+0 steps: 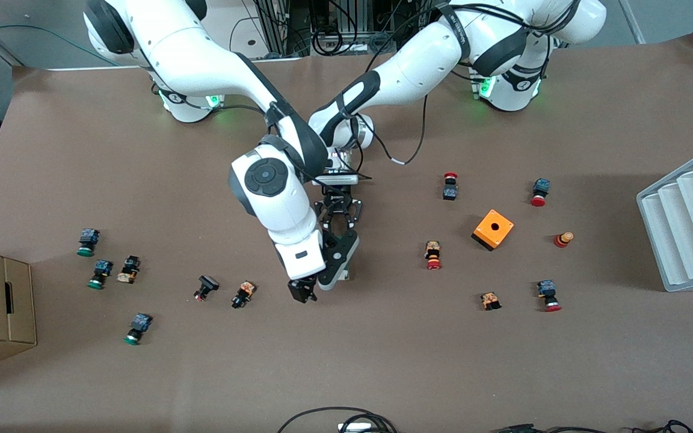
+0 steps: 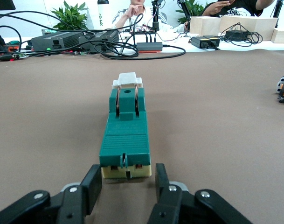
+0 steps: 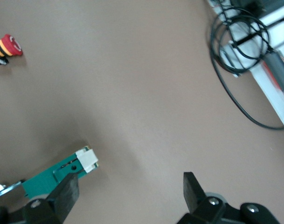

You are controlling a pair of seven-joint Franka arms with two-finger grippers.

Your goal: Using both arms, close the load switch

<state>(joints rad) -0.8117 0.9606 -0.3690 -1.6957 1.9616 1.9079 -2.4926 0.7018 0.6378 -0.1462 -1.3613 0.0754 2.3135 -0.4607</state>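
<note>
1. The load switch (image 2: 126,135) lies flat on the tabletop (image 1: 382,361) near the middle, under the two arms where they meet. In the front view it is almost wholly hidden by them.

2. The left end effector (image 2: 128,186) sits low at the switch's plain end. Its fingers (image 2: 91,186) are spread, one on each side of the green body and just clear of it, so nothing is gripped. From the left wrist view the switch runs straight away from the camera, with the white slider (image 2: 128,80) at the other end.

3. The right end effector (image 3: 128,196) hangs over the tabletop just beside the slider end. Its fingers (image 3: 67,193) are wide apart and it holds nothing. In the right wrist view the slider pokes out by one finger; most of the span between the fingers is over bare tabletop.

4. To my eye the step in hand is bracing: the left should close squarely on the green sides, low on the body, so the switch cannot skate.

5. The right looks off-centre to the slider. I would line it up with the switch's long axis before it presses the white piece in.

6. Push along the axis, not across it, or the body may twist out of the left's hold.

7. The nearest push-button (image 1: 243,294) lies apart toward the right arm's end and seems out of the way.
</note>
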